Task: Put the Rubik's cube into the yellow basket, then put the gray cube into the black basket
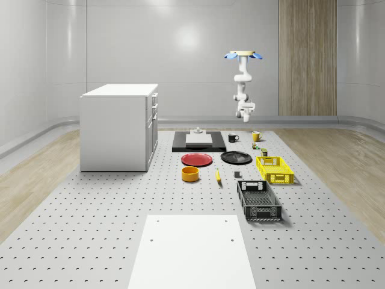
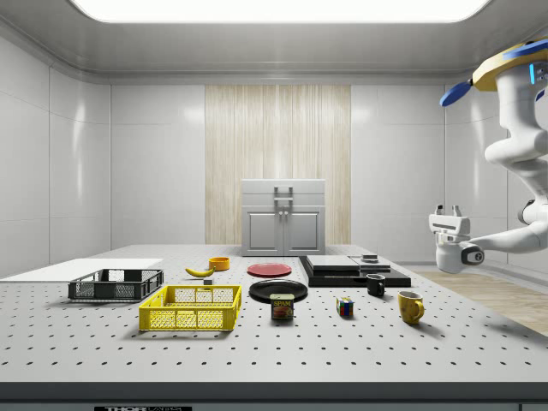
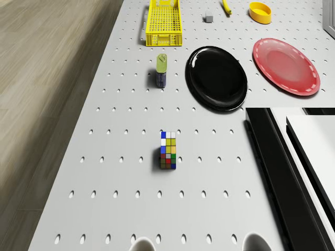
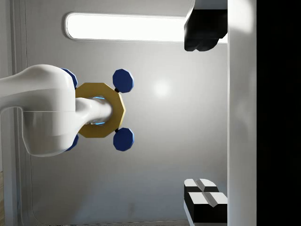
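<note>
The Rubik's cube [image 3: 168, 150] [image 2: 345, 307] [image 1: 255, 145] lies on the perforated table near the far end, between a can and two mugs. Beside the yellow basket [image 1: 269, 159] [image 2: 190, 318] [image 3: 163, 23] sits the small gray cube [image 1: 237, 174] [image 3: 209, 19]. The black basket [image 1: 259, 208] [image 2: 116, 287] stands nearer the front. The drone [image 1: 243, 55] [image 2: 514, 64] [image 4: 99, 110] hovers high over the table's far end. Its arm hangs down and bends back, so the gripper [image 2: 448, 210] [image 1: 244, 111] [image 4: 204, 115] points up toward the ceiling, open and empty, well above the Rubik's cube.
A can [image 3: 162, 70], a black plate [image 3: 218, 77] and a red plate [image 3: 286, 65] lie between the Rubik's cube and the baskets. A yellow mug [image 2: 410, 306], a black mug [image 2: 375, 284], a black slab [image 1: 198, 144], an orange bowl [image 1: 190, 173], a banana [image 1: 218, 176] and a white cabinet [image 1: 120, 126] are also there.
</note>
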You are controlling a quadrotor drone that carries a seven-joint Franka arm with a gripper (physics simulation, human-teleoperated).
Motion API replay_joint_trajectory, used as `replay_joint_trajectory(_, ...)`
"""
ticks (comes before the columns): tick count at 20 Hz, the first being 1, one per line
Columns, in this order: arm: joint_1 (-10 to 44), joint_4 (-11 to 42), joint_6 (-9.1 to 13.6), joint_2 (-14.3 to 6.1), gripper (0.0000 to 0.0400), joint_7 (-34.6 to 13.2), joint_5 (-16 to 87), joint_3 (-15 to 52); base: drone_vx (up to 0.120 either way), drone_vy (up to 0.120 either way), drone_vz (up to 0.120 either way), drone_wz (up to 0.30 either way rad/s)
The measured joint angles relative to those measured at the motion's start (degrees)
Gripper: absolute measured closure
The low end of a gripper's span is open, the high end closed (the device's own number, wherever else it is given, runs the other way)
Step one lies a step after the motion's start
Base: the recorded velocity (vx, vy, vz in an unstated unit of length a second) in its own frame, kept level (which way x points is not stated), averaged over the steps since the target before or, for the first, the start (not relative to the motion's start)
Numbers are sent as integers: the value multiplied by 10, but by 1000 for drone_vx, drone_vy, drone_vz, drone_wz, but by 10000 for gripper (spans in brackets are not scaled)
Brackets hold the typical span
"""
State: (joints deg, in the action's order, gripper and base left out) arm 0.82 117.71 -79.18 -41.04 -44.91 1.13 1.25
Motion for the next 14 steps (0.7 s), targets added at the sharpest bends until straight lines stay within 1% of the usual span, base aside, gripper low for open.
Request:
replay_joint_trajectory(6, 5, 3, -3, -2, 0, -3, 24, 17, 120, 0, 0, 0)
replay_joint_trajectory(8, 8, 4, -4, -3, 0, -5, 38, 27, 120, 100, 0, 0)
replay_joint_trajectory(9, 11, 5, -4, -3, 0, -6, 48, 34, 120, 80, 0, 0)
replay_joint_trajectory(14, 28, 17, -8, -7, 0, -17, 128, 91, 120, 0, 0, 0)
